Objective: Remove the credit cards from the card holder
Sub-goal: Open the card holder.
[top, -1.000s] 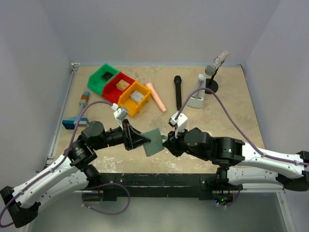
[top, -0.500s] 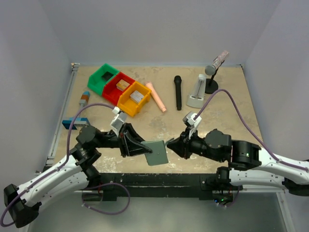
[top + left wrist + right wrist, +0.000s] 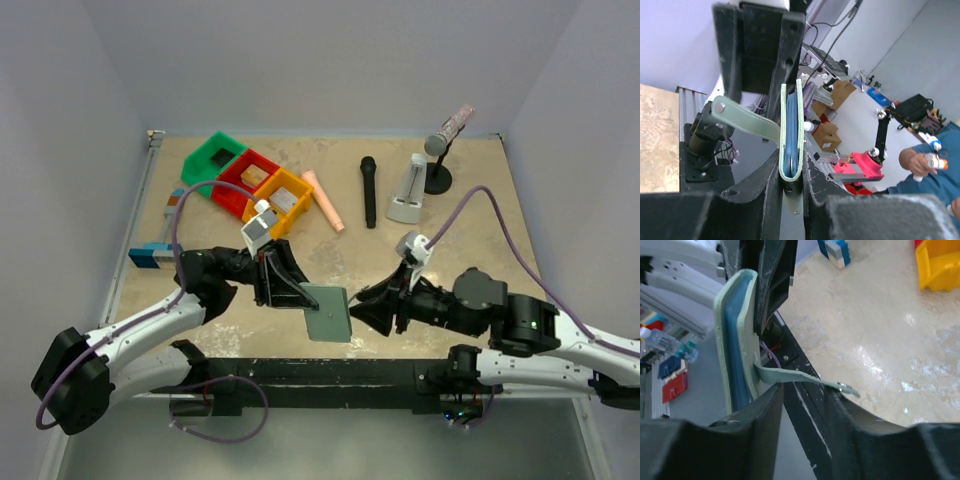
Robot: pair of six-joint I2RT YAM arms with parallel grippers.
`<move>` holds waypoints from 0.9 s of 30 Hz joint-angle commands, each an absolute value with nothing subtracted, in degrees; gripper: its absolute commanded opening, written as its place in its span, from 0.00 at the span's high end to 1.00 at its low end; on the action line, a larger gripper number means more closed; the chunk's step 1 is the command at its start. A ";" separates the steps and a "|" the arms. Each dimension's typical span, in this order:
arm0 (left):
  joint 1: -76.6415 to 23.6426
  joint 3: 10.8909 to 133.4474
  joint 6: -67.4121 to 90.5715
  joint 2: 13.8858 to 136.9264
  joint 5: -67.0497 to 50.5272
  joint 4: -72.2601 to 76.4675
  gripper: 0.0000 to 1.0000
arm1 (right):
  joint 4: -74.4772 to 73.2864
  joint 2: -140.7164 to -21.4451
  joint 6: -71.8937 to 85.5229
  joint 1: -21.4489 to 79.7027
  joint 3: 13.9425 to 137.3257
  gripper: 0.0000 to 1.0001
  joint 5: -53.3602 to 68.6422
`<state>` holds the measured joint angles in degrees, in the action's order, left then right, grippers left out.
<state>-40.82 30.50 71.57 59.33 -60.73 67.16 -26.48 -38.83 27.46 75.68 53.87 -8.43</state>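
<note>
Teal card holder [image 3: 329, 314] sat clamped in the left gripper [image 3: 304, 297], strap [image 3: 805, 381] loose, while the right gripper [image 3: 357, 305] stood parted and empty just beside it, and no credit cards showed outside yet.

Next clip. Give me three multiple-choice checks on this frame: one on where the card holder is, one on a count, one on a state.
1. Where is the card holder?
A. lying flat, unheld
B. on the floor
C. held in the air by the left gripper

2. How many bins stand side by side at the far left?
A. three
B. two
C. five

3. The holder's snap strap is:
A. fastened shut
B. hanging loose
C. missing

Answers:
1 C: the left wrist view shows the holder's edge clamped between that gripper's fingers.
2 A: the green bin, red bin and yellow bin form one row.
3 B: the snap strap dangles free of the holder in both wrist views.
</note>
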 commanded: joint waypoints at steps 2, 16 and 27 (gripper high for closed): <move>-40.17 35.68 77.25 58.71 -65.21 89.21 1.00 | -22.24 -30.86 26.02 75.50 53.79 0.46 -12.39; -40.17 37.88 77.96 61.44 -67.50 89.21 1.00 | -22.94 -37.00 21.27 75.50 62.31 0.27 -6.06; -39.73 37.70 78.13 61.00 -67.59 89.12 1.00 | -23.21 -41.13 20.91 75.67 64.07 0.24 -5.02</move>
